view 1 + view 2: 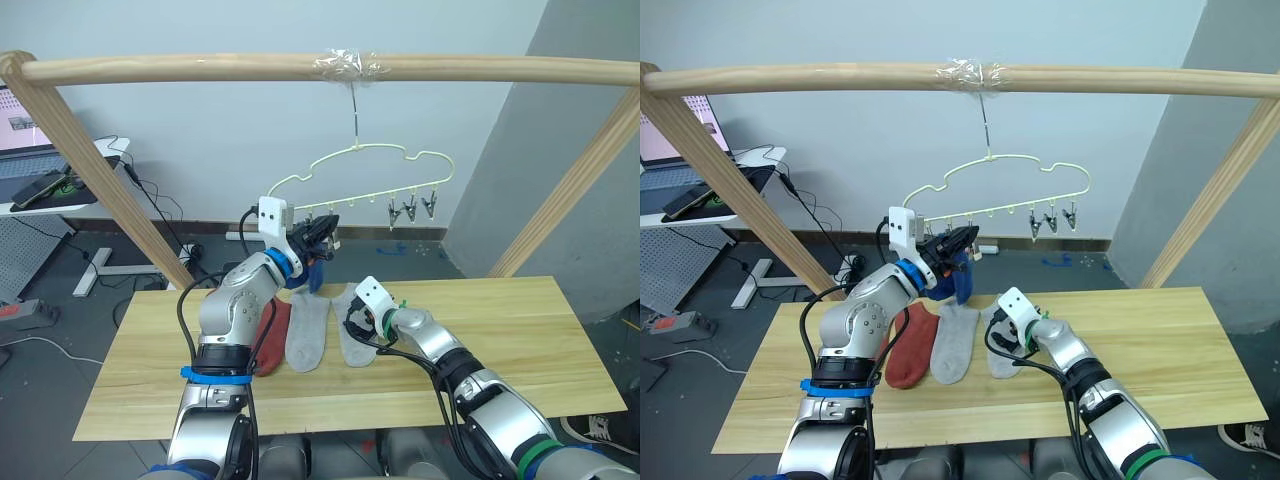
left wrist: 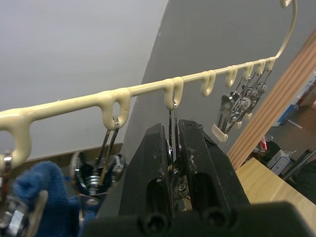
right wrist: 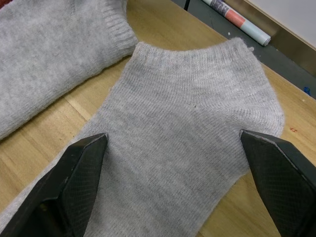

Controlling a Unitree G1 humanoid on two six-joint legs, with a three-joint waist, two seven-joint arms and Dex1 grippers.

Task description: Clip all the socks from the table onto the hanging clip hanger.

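Observation:
The pale-yellow clip hanger (image 1: pixel 372 165) hangs by its hook from the taped pole. My left gripper (image 2: pixel 173 133) is raised to its row of clips and shut on one metal clip (image 2: pixel 174 111). A blue sock (image 1: pixel 316 272) hangs from the hanger just left of that clip. On the table (image 1: pixel 520 340) lie a rust-red sock (image 1: pixel 270 335) and two light grey socks (image 1: pixel 308 332) side by side. My right gripper (image 3: pixel 172 137) is open and low over the right-hand grey sock (image 3: pixel 197 113), one finger on each side of it.
A round wooden pole frame (image 1: pixel 200 68) crosses overhead, and its slanted legs come down at both ends of the table. Three free clips (image 1: pixel 410 210) hang at the hanger's right end. A desk with a laptop (image 1: pixel 40 180) stands far left.

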